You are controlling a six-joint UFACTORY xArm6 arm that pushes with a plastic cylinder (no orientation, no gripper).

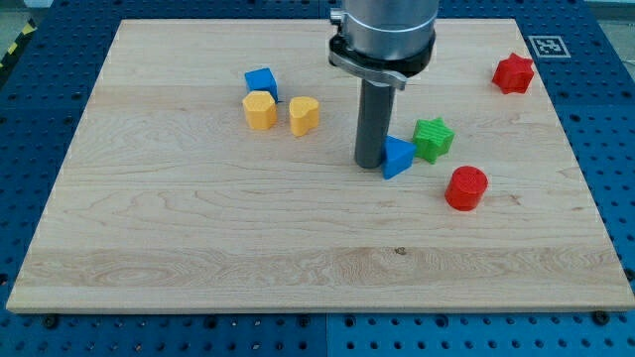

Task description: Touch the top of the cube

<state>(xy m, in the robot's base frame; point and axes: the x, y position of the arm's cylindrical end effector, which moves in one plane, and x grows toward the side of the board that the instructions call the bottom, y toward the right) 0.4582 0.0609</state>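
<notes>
Camera view shows a wooden board (198, 248) on a blue pegged table (605, 119); my tip (370, 163) sits right of centre, touching the left side of a blue triangle (398, 157); a green star (433, 139) lies just beside that triangle on its right; a red cylinder (465, 187) rests lower right of them; the blue cube (261, 82) is upper left of centre, well apart from my tip; a yellow hexagon (260, 110) sits just below the cube, a yellow heart (304, 115) just beside it; a red star (513, 73) lies at upper right; the rod bears no jaws, so nothing is clasped or released.
</notes>
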